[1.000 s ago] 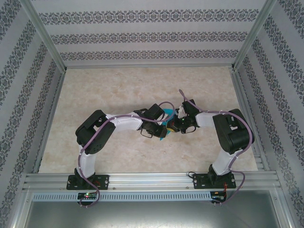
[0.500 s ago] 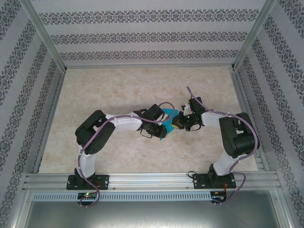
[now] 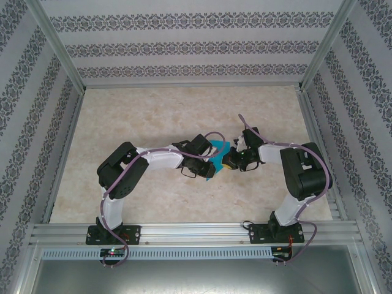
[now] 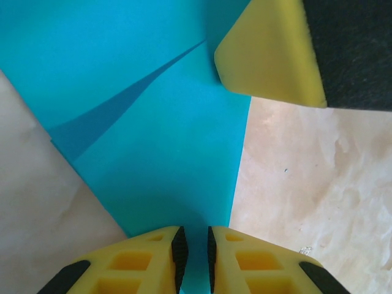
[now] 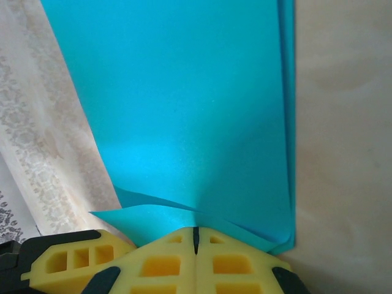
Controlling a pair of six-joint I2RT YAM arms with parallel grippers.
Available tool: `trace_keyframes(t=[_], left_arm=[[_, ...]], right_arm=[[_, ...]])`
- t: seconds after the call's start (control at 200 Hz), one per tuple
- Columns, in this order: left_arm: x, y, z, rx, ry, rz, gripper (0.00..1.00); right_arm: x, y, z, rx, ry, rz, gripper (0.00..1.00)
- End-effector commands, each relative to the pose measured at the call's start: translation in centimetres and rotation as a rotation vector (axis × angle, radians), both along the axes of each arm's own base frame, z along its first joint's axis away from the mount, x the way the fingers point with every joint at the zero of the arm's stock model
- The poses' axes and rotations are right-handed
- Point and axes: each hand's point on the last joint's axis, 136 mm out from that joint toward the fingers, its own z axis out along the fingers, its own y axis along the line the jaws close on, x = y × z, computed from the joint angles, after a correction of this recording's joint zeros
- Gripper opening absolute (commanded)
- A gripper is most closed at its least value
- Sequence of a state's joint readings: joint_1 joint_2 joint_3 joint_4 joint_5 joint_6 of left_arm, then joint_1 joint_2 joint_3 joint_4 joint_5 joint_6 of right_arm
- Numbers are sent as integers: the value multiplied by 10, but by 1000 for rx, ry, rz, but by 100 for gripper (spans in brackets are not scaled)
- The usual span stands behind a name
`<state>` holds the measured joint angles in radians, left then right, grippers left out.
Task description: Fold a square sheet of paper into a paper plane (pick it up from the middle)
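Working on the blue paper (image 3: 218, 150) from opposite sides, left tool (image 4: 195, 252) and right tool (image 5: 196, 242) need even tension for a straight crease.

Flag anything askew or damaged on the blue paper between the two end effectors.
The paper is slightly off. Beside the right end effector, a loose flap splays out sideways instead of lying flush, and the layers along one long edge are offset. No tear is visible.
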<state>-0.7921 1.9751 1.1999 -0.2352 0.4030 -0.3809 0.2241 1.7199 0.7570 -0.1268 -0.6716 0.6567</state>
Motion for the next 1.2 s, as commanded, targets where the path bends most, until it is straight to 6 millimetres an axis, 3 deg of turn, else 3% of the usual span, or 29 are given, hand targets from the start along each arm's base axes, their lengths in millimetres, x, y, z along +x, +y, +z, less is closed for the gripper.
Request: trace_keyframes(t=[0.0, 0.375, 0.769, 1.194], left_arm=[[-38, 44, -58, 225, 126, -23, 24], [-41, 43, -49, 226, 135, -48, 25], [-38, 50, -40, 294, 82, -69, 30], [-22, 30, 14, 199, -6, -46, 38]], right_arm=[[-14, -19, -19, -103, 52, -5, 3], [-22, -40, -32, -210, 78, -11, 3], [-23, -40, -40, -214, 89, 0, 3], [-20, -35, -39, -185, 85, 8, 3]])
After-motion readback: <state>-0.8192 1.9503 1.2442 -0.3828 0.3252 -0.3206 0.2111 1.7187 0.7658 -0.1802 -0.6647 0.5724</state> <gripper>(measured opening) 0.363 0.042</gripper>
